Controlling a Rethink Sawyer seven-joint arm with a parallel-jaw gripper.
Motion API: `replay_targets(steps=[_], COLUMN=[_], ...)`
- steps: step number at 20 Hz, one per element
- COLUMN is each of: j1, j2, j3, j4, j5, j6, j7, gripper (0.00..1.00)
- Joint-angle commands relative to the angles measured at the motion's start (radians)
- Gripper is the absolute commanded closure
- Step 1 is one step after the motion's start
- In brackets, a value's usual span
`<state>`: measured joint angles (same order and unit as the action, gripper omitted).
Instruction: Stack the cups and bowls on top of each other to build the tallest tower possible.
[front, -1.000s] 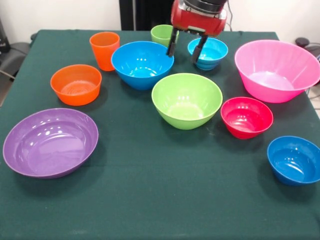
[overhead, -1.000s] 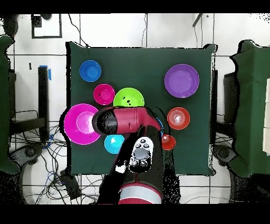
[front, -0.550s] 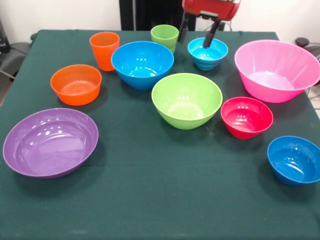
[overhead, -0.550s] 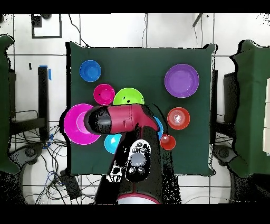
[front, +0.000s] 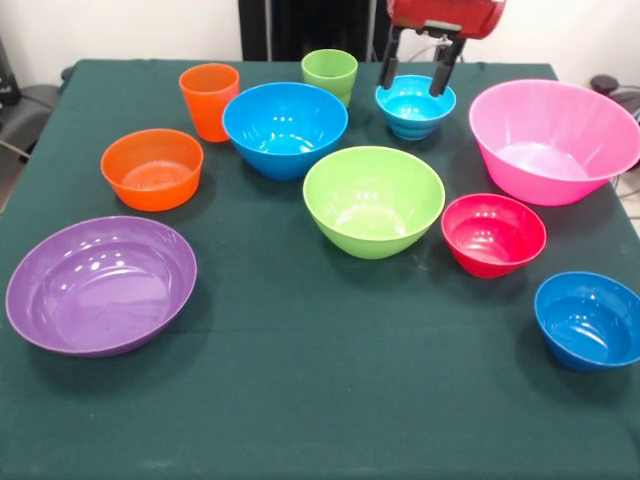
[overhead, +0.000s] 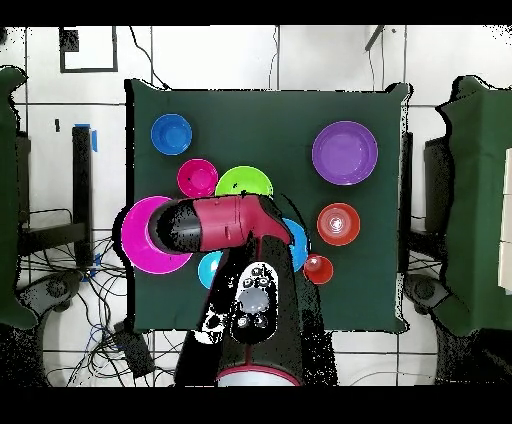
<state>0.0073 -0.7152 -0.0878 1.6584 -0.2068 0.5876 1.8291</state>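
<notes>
A dark green surface (front: 320, 400) carries, nearest, a purple bowl (front: 100, 285) and 1 small blue bowl (front: 590, 320), then the red, lime, orange, large blue and pink bowls. The end effector (front: 418, 68) hangs released, fingers apart high up, short of the other small blue bowl (front: 415, 105), between the green cup (front: 329, 72) and the pink bowl (front: 555, 140). Overhead, the arm (overhead: 235, 230) hides that bowl's edge and the green cup.

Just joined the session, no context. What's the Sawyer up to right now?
Nothing is stacked yet: every cup and bowl sits apart on the green table. The hand hangs open and empty high up, short of the small blue bowl at the far side, between the light green cup and the huge pink bowl. Its fingers are well above that bowl's rim and grip nothing. The orange cup and the other bowls are untouched.
</notes>
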Motion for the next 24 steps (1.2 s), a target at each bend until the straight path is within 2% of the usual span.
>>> replay_targets(steps=[1,14,24], j1=[0.019,0.086,0.104], j2=[0.043,0.077,0.102], j3=[0.108,0.066,0.052], j4=[0.025,-0.011,-0.023], j5=[-0.008,-0.01,-0.005], j6=[0.054,0.047,0.026], j7=[0.026,0.091,0.104], gripper=[0.0,0.0,0.0])
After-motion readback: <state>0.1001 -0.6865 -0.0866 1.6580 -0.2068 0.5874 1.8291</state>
